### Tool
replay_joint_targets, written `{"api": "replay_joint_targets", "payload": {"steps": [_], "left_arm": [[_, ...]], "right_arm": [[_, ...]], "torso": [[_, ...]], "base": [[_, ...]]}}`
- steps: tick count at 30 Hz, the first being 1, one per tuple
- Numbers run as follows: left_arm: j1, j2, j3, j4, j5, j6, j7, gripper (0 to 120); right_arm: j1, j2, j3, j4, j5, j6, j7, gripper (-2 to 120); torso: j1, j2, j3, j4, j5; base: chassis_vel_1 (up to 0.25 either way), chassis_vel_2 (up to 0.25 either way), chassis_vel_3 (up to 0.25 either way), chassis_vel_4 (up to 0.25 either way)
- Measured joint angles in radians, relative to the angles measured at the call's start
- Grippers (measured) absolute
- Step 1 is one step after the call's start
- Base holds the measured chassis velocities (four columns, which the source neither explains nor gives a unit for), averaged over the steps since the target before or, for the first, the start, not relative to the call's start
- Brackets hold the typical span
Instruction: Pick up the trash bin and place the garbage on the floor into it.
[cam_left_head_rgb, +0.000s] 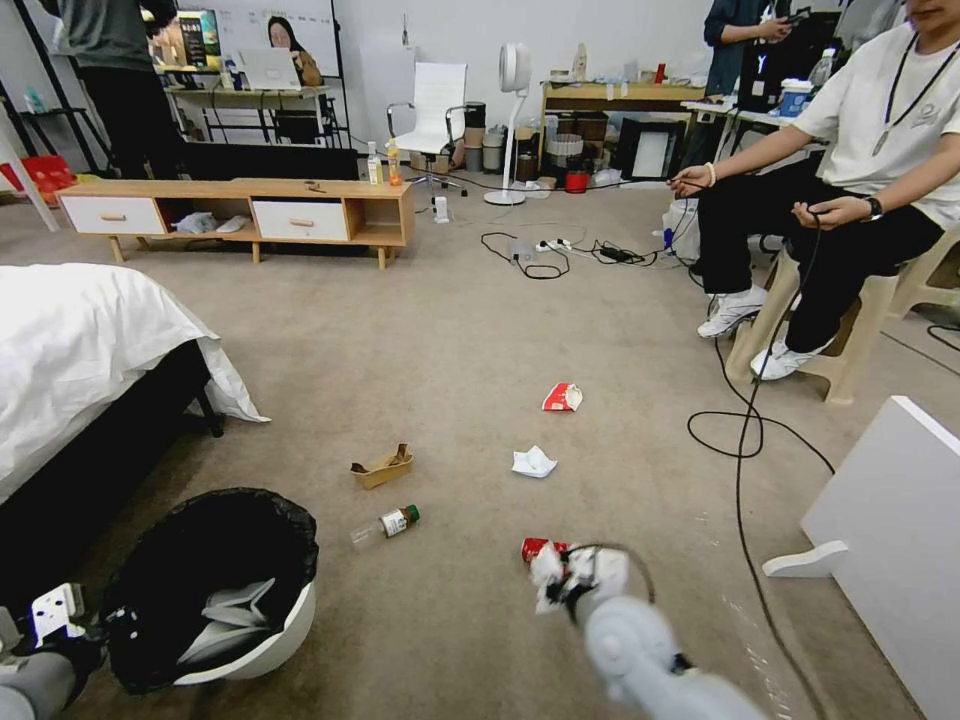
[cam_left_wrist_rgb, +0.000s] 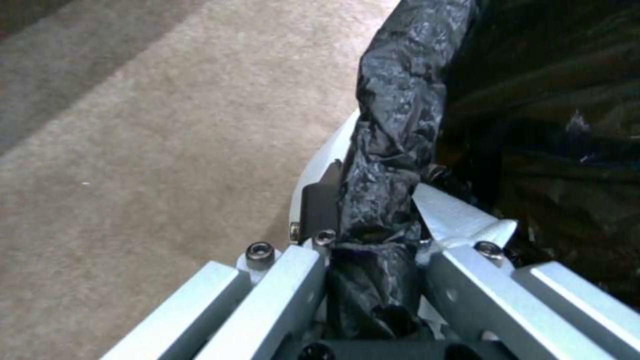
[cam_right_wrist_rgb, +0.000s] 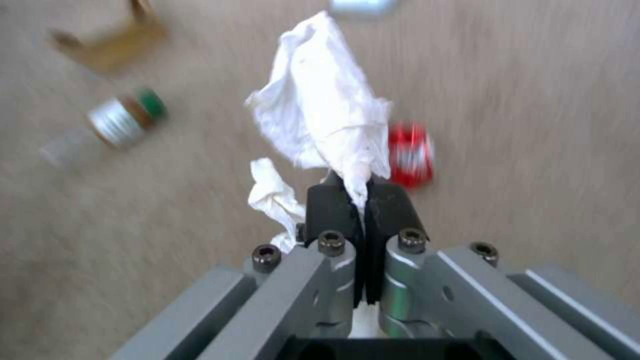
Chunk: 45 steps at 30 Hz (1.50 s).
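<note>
1. We see the trash bin (cam_left_head_rgb: 215, 590), white with a black bag over its rim, tilted, on the carpet (cam_left_head_rgb: 450, 330) just off the foot of the bed (cam_left_head_rgb: 70, 350); white scraps lie inside it.
2. We see the left gripper (cam_left_wrist_rgb: 373, 210) clamped on the bin rim, bag plastic pinched between its pads, one finger outside the wall and one inside.
3. We see the right gripper (cam_right_wrist_rgb: 363, 200) to the bin's right, fingers closed tight on a crumpled white tissue (cam_right_wrist_rgb: 327, 120) hanging from the tips, off the carpet.
4. Red can (cam_left_head_rgb: 533, 548): on the carpet right of the bin, just beside the right gripper.
5. Clear bottle (cam_left_head_rgb: 388, 523) with green cap: lying on its side, just past the bin's far-right rim.
6. Cardboard tray (cam_left_head_rgb: 382, 466): beyond the bottle, farther from the bin.
7. Second white tissue (cam_left_head_rgb: 533, 462): right of the tray, well apart from the bin.
8. Red-and-white packet (cam_left_head_rgb: 562, 397): farthest litter from the bin, beyond that tissue.
9. A black cable (cam_left_head_rgb: 745, 440) loops over the carpet far right of the bin, near a white panel (cam_left_head_rgb: 890, 540).
</note>
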Motion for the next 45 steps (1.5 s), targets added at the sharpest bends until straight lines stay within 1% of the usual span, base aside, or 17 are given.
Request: {"api": "replay_joint_targets", "payload": {"steps": [1,2,4,5,7,8,11,12,13,14,15,20,24,26,27,35,45], "left_arm": [[-0.001,0.001,0.003,-0.011,-0.015,0.000,-0.009,1],[-0.001,0.001,0.003,-0.011,-0.015,0.000,-0.009,1],[0.000,0.005,0.007,-0.036,-0.039,0.000,-0.020,1],[0.000,0.005,0.007,-0.036,-0.039,0.000,-0.020,1],[0.004,0.011,0.011,-0.064,-0.056,0.000,-0.032,1],[0.004,0.011,0.011,-0.064,-0.056,0.000,-0.032,1],[0.014,0.019,0.021,-0.101,-0.071,0.000,-0.043,1],[0.014,0.019,0.021,-0.101,-0.071,0.000,-0.043,1],[0.017,0.022,0.026,-0.111,-0.074,0.000,-0.044,1],[0.022,0.025,0.032,-0.121,-0.075,0.000,-0.046,1],[0.022,0.025,0.032,-0.121,-0.075,0.000,-0.046,1],[0.038,0.030,0.043,-0.147,-0.075,0.000,-0.046,1],[0.045,0.037,0.044,-0.157,-0.074,0.000,-0.047,1],[0.050,0.049,0.042,-0.168,-0.082,0.000,-0.048,1],[0.050,0.049,0.042,-0.168,-0.082,0.000,-0.048,1],[0.048,0.055,0.046,-0.173,-0.086,0.000,-0.049,1],[0.046,0.064,0.046,-0.180,-0.097,0.000,-0.050,1]], "right_arm": [[0.005,-0.032,0.017,0.054,0.013,0.007,-0.011,0],[0.005,-0.032,0.017,0.054,0.013,0.007,-0.011,0],[0.021,-0.081,0.036,0.156,0.054,0.031,-0.041,0],[0.021,-0.081,0.036,0.156,0.054,0.031,-0.041,0],[0.064,-0.115,0.039,0.258,0.107,0.064,-0.077,0],[0.064,-0.115,0.039,0.258,0.107,0.064,-0.077,0],[0.181,-0.124,0.000,0.349,0.206,0.099,-0.117,0],[0.181,-0.124,0.000,0.349,0.206,0.099,-0.117,0],[0.249,-0.117,-0.029,0.365,0.241,0.119,-0.138,0],[0.303,-0.106,-0.071,0.369,0.267,0.134,-0.158,0],[0.303,-0.106,-0.071,0.369,0.267,0.134,-0.158,0],[0.430,-0.056,-0.203,0.344,0.309,0.173,-0.202,0],[0.477,-0.031,-0.263,0.327,0.322,0.181,-0.220,0],[0.549,0.019,-0.363,0.306,0.340,0.185,-0.224,0],[0.549,0.019,-0.363,0.306,0.340,0.185,-0.224,0],[0.664,0.126,-0.521,0.269,0.385,0.138,-0.143,0],[0.716,0.207,-0.620,0.228,0.411,0.077,-0.041,0]], "torso": [[0.000,0.000,0.000,0.0002,0.0000],[0.000,0.000,0.000,0.0002,0.0000],[0.000,0.000,0.000,0.0002,0.0000],[0.000,0.000,0.000,0.0002,0.0000],[0.000,0.000,0.000,0.0001,0.0000],[0.000,0.000,0.000,0.0001,0.0000],[0.000,0.000,0.000,0.0003,-0.0002],[0.000,0.000,0.000,0.0003,-0.0002],[0.000,0.000,0.000,0.0008,-0.0003],[0.000,0.000,0.000,0.0005,-0.0005],[0.000,0.000,0.000,0.0005,-0.0005],[0.000,0.000,0.000,0.0005,-0.0005],[0.000,0.000,0.000,0.0003,-0.0003],[0.000,0.000,0.000,0.0003,-0.0004],[0.000,0.000,0.000,0.0003,-0.0004],[0.000,0.000,0.000,0.0003,-0.0005],[0.000,0.000,0.000,0.0004,-0.0004]], "base": [[0.000,0.000,0.000,0.000],[0.000,0.000,0.000,0.000],[0.000,0.000,0.000,0.000],[0.000,0.000,0.000,0.000],[0.000,0.000,0.000,0.000],[0.000,0.000,0.000,0.000],[0.000,0.000,0.000,0.000],[0.000,0.000,0.000,0.000],[0.000,0.000,0.000,0.000],[0.000,0.000,0.000,0.000],[0.000,0.000,0.000,0.000],[0.000,0.000,0.000,0.000],[0.000,0.000,0.000,0.000],[0.000,0.000,0.000,0.000],[0.000,0.000,0.000,0.000],[0.000,0.000,0.000,0.000],[0.000,0.000,0.000,0.000]]}}
